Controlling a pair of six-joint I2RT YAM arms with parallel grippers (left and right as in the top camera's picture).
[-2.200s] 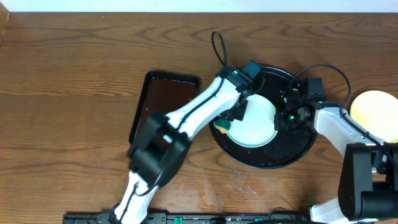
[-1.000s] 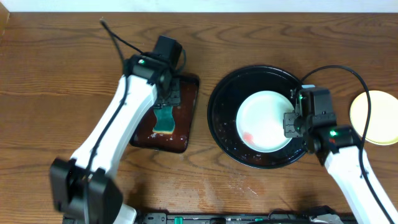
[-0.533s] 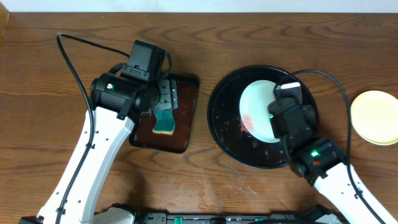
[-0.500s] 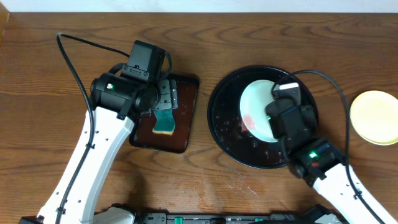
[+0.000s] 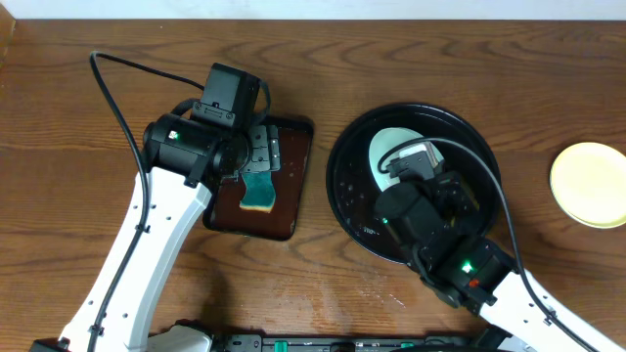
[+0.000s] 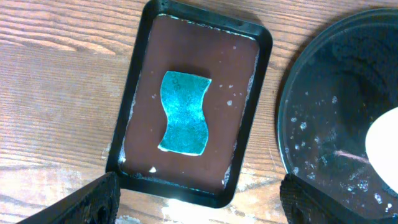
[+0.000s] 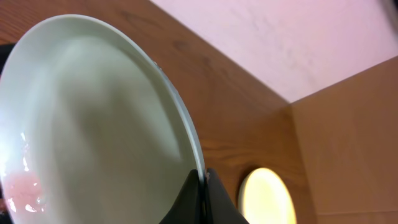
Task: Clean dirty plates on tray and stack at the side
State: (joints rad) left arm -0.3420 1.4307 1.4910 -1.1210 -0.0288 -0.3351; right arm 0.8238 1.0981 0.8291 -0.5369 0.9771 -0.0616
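Open room: the wood-grain table (image 5: 98, 59) is lying bare along the far edge and the left side, and between the two trays.

The left gripper (image 6: 200, 202) is hanging above the rectangular brown tray (image 6: 233, 146), jaws released wide with nothing between them. Only its two dark fingertips (image 6: 99, 200) are showing, cut off at the bottom edge of the left wrist view.

A teal wavy-edged sponge (image 6: 183, 112) is lying flat in the middle of that tray, touching no rim.

The right gripper (image 7: 200, 186) is pinching the rim of the mint-white plate (image 7: 93, 124), fingers clamped tight on the thin edge. The plate is sitting tilted over the far half of the round black tray (image 5: 338, 181). From overhead the right arm is covering most of it, so I cannot tell whether it is touching the tray.

A pink-red smear (image 7: 18, 186) is showing low on the plate's face, partly cut off.

The black tray is looking glossy and speckled with droplets.

The pale yellow plate (image 5: 588, 184) is lying flat on the table, well apart from the black tray on its right, its edge clipped by the frame.
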